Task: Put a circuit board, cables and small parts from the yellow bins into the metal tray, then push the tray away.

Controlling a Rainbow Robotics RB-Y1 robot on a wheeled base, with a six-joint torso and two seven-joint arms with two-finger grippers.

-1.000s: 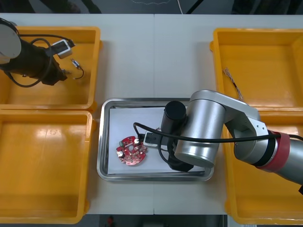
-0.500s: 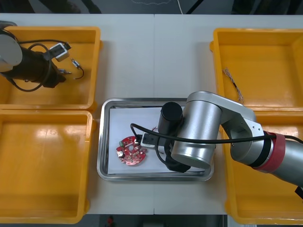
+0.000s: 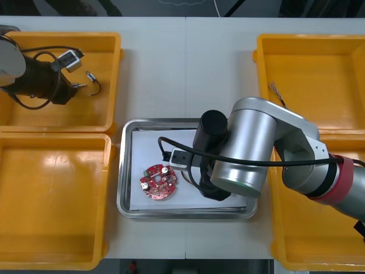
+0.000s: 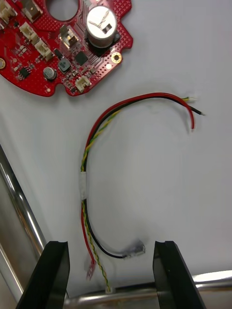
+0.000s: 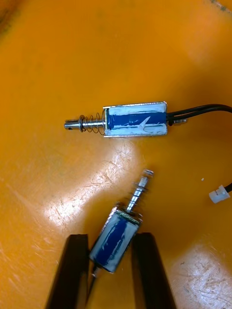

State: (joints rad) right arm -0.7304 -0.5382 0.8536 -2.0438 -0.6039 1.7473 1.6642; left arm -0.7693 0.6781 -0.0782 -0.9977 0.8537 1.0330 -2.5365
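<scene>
In the far left yellow bin [image 3: 108, 57] my left gripper [image 5: 110, 270] is closing on a small metal part [image 5: 116, 236], a blue-wrapped piece with a sprung pin. A second such part [image 5: 135, 119] with black leads lies just beyond it. Over the metal tray [image 3: 122, 171], my right gripper [image 4: 110, 277] stands open. The red and yellow cable [image 4: 89, 159] lies loose on the white tray floor, its near end between the fingers. The round red circuit board [image 3: 158, 182] rests in the tray beside the cable. The right arm [image 3: 245, 151] covers the tray's right half.
A near left yellow bin [image 3: 57, 200] and a near right one [image 3: 296, 240] flank the tray. The far right bin [image 3: 313, 68] holds a thin twisted cable [image 3: 280, 100]. The tray's shiny rim [image 4: 19, 212] runs close by the right fingers.
The right gripper has opened and let the red and yellow cable go onto the tray floor. The left gripper is closing around a small metal part in the far left bin.
</scene>
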